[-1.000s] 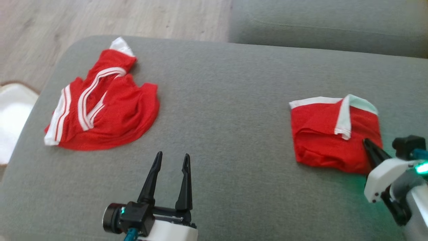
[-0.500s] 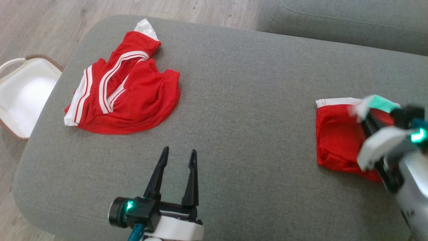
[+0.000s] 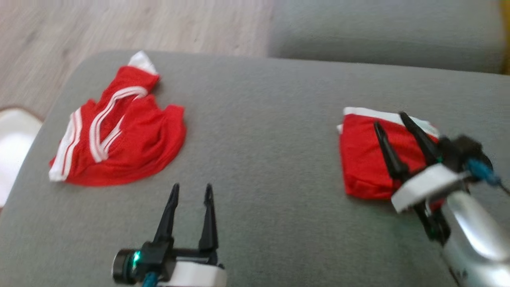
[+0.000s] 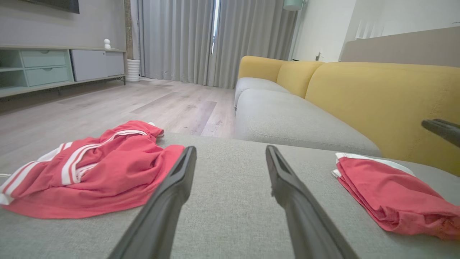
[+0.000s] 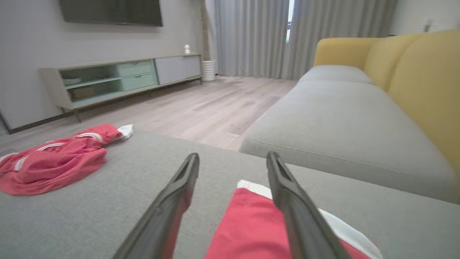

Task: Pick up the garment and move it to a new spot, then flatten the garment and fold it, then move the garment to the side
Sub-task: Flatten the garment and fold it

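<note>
The folded red garment (image 3: 364,159) with a white band lies flat on the right of the grey cushion (image 3: 263,131). My right gripper (image 3: 389,120) hovers just above it, open, nothing between its fingers. In the right wrist view the garment (image 5: 251,223) lies under and between the spread fingers (image 5: 172,201). My left gripper (image 3: 191,187) stands open over bare cushion near the front edge, apart from any cloth. The left wrist view shows the garment (image 4: 391,194) to the right of the left gripper (image 4: 230,149).
A second red garment with white stripes (image 3: 119,135) lies crumpled at the cushion's left end. A white basket (image 3: 12,139) sits on the wooden floor beyond that end. Another grey seat (image 3: 378,32) adjoins at the back, with a yellow backrest (image 4: 377,93).
The right gripper went from shut on the folded garment's edge to open, letting it go; the white-banded flap now lies flat. The camera shifted. My left gripper stayed open.
</note>
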You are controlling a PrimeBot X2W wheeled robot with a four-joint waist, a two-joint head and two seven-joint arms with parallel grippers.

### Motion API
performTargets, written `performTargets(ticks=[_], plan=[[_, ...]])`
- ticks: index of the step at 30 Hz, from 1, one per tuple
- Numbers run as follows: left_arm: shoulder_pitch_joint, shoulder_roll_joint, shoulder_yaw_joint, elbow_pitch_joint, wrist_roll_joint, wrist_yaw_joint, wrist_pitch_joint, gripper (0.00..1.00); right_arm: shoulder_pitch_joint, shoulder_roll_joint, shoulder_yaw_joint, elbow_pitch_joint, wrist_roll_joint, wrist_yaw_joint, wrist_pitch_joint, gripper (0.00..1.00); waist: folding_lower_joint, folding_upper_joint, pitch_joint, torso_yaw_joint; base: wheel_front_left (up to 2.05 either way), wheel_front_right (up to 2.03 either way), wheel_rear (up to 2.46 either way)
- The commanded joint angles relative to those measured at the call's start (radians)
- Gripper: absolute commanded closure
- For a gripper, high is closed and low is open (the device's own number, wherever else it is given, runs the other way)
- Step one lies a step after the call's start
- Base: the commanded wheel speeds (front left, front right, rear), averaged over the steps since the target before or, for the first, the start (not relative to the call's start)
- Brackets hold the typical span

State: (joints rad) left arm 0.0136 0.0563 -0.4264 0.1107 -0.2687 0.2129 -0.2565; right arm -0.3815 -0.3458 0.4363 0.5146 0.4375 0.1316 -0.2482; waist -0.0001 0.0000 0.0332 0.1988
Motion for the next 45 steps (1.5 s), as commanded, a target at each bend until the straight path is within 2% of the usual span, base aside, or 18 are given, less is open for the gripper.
performTargets(ticks=[1, 9, 15, 21, 28, 45], plan=[[-0.015, -0.006, 0.038, -0.035, -0.002, 0.006, -0.005, 0.0, 0.009, 0.004, -0.006, -0.04, -0.013, -0.001, -0.013, 0.0, 0.0001, 0.0, -0.041, -0.044, 0.0, 0.0, 0.0], [0.051, -0.006, 0.115, -0.055, 0.017, 0.025, -0.005, 0.0, 0.282, 0.072, -0.224, -0.309, -0.137, -0.001, -0.013, 0.0, 0.0001, 0.0, -0.099, -0.116, 0.0, 0.0, 0.0], [0.102, -0.006, 0.16, -0.067, 0.029, 0.045, -0.005, 0.0, 0.439, 0.122, -0.321, -0.378, -0.156, -0.001, -0.013, 0.0, 0.0001, 0.0, -0.141, -0.13, 0.0, 0.0, 0.0], [0.148, -0.006, 0.176, -0.048, 0.058, 0.024, -0.005, 0.0, 0.507, 0.135, -0.333, -0.358, -0.18, -0.001, -0.013, 0.0, 0.0001, 0.0, -0.164, -0.141, 0.0, 0.0, 0.0], [0.151, -0.006, 0.188, -0.024, 0.073, -0.006, -0.005, 0.0, 0.519, 0.149, -0.327, -0.325, -0.193, -0.001, -0.013, 0.0, 0.0001, 0.0, -0.171, -0.141, 0.0, 0.0, 0.0], [0.164, -0.006, 0.19, -0.015, 0.087, -0.016, -0.005, 0.0, 0.522, 0.163, -0.322, -0.309, -0.192, -0.001, -0.014, 0.0, 0.0001, 0.0, -0.182, -0.146, 0.0, 0.0, 0.0]])
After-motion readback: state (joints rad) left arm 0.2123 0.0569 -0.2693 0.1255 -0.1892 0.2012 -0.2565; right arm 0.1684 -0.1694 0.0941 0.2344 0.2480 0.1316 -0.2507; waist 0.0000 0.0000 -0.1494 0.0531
